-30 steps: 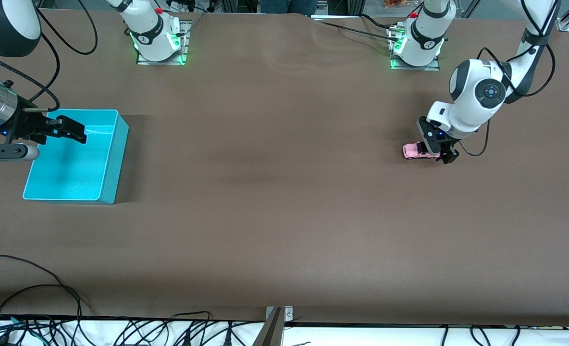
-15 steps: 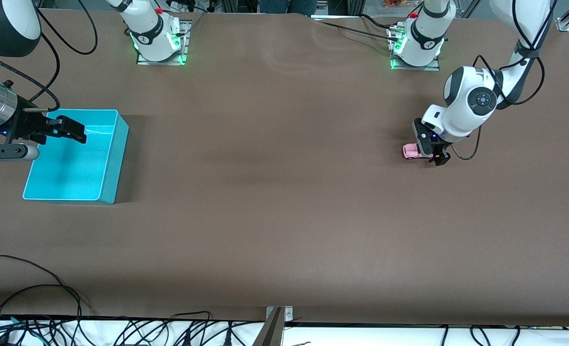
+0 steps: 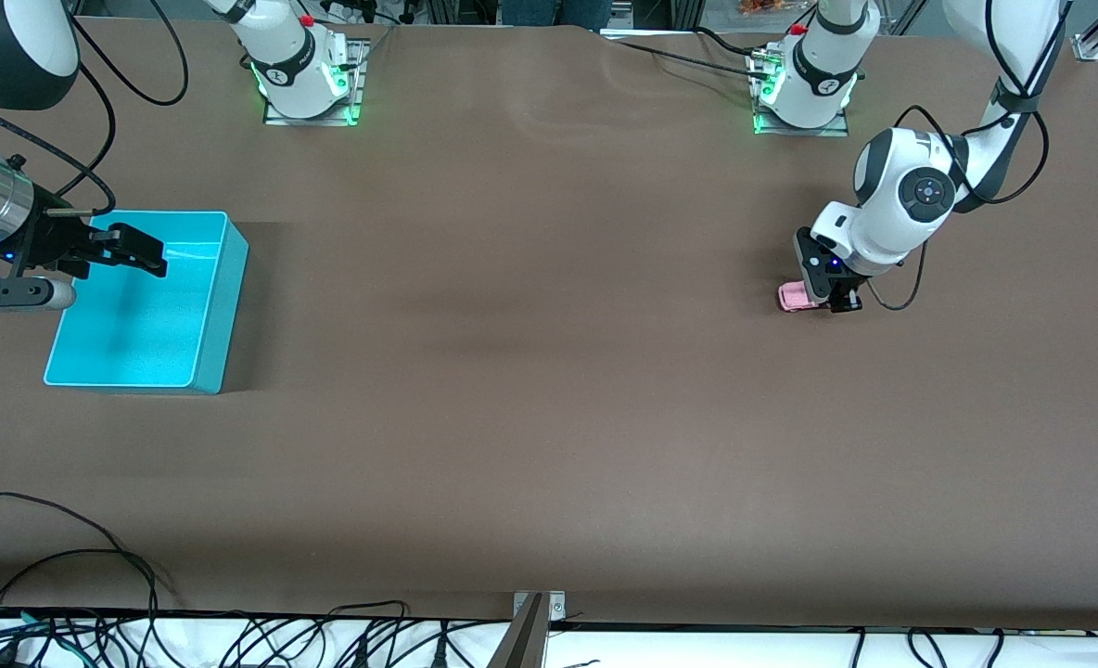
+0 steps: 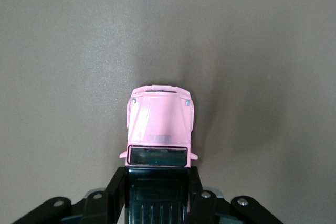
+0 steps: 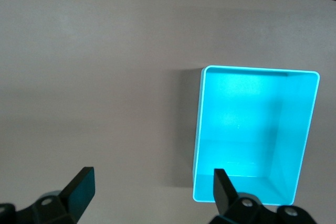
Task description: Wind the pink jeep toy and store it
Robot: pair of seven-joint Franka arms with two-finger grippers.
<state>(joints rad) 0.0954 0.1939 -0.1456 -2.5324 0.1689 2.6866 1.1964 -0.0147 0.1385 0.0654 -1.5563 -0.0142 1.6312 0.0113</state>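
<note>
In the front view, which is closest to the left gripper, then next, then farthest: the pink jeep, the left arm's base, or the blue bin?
1. Pink jeep toy: clamped in the left gripper, on the table.
2. Left arm's base: at the table's edge, farther from the front camera.
3. Turquoise bin: at the right arm's end, under the open right gripper.

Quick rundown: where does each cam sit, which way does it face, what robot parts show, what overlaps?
Front: high across the table, facing both bases; shows both arms, left gripper shut on the pink jeep toy, right gripper open over the turquoise bin.
Left wrist: looks down on the jeep; fingers flank its roof.
Right wrist: looks down at the bin; fingers apart.
Shared: front and left wrist see the jeep; front and right wrist the bin.
</note>
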